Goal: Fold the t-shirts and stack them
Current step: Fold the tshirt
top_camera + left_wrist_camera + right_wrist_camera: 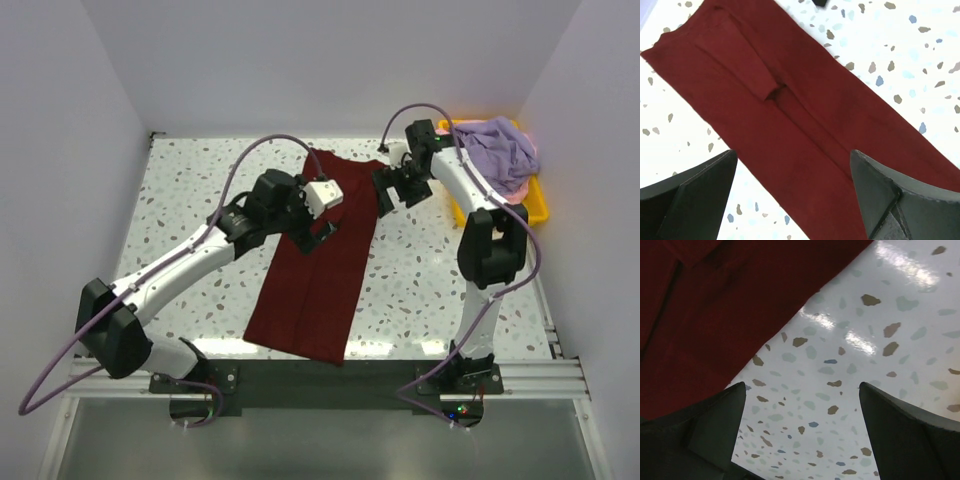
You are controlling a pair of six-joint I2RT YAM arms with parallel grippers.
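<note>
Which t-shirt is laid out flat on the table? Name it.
The dark maroon t-shirt: it lies spread as a long strip on the table. The lavender t-shirt and pale pink t-shirt sit bunched in the yellow tray.

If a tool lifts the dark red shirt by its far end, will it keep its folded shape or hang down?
Probably it hangs down: the dark red shirt lies flat as thin cloth with soft creases, so it looks floppy. It is likely light. Its folded-in sleeve may fall open.

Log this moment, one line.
left gripper open over folded maroon shirt | right gripper open beside its edge | lavender shirt in yellow tray
</note>
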